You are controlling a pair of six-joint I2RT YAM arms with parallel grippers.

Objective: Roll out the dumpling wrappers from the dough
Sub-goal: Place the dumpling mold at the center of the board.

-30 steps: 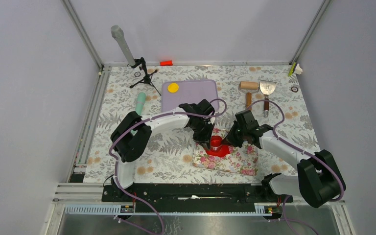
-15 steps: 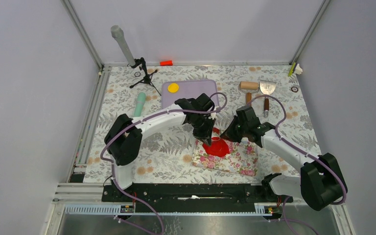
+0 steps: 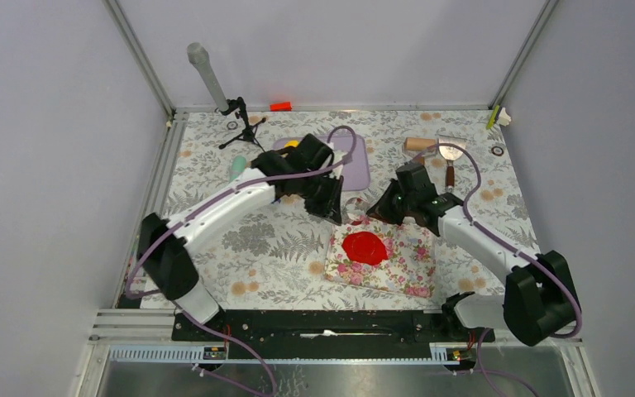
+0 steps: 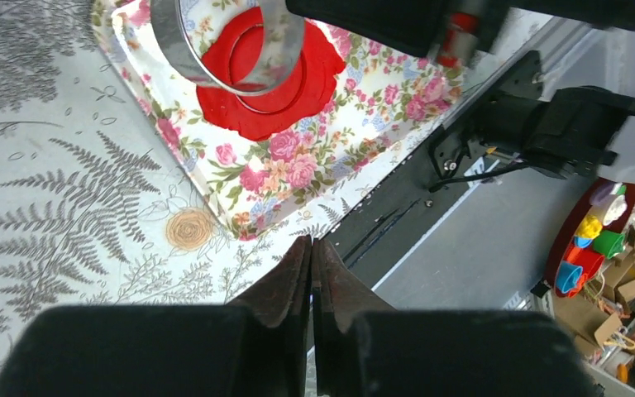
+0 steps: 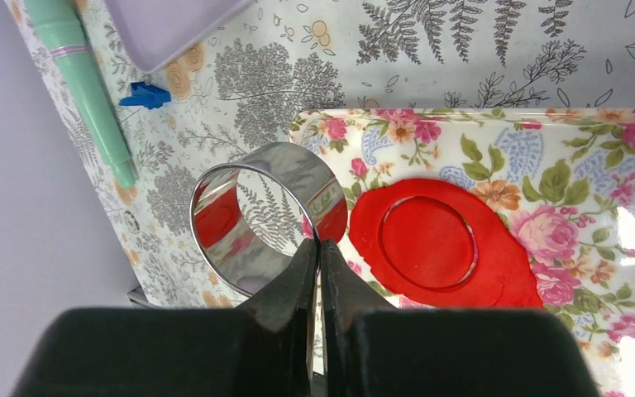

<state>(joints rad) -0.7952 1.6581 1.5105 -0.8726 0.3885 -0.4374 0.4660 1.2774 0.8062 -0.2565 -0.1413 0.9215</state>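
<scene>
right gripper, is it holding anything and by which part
The right gripper pinches the metal ring cutter by its thin wall, on the side facing the camera. The left gripper is shut and empty.

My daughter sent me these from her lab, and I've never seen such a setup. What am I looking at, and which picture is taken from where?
It is a robot: a left arm and a right arm bolted to a table, each ending in a two-finger gripper. The wide picture comes from a fixed camera overhead; the other two come from cameras on the wrists. A floral tray carries a flat sheet of red dough with a circle cut into it. The right gripper pinches the wall of a metal ring cutter near the tray. The left gripper is shut and empty. Farther back lie a purple board, a wooden rolling pin and a scraper.
</scene>
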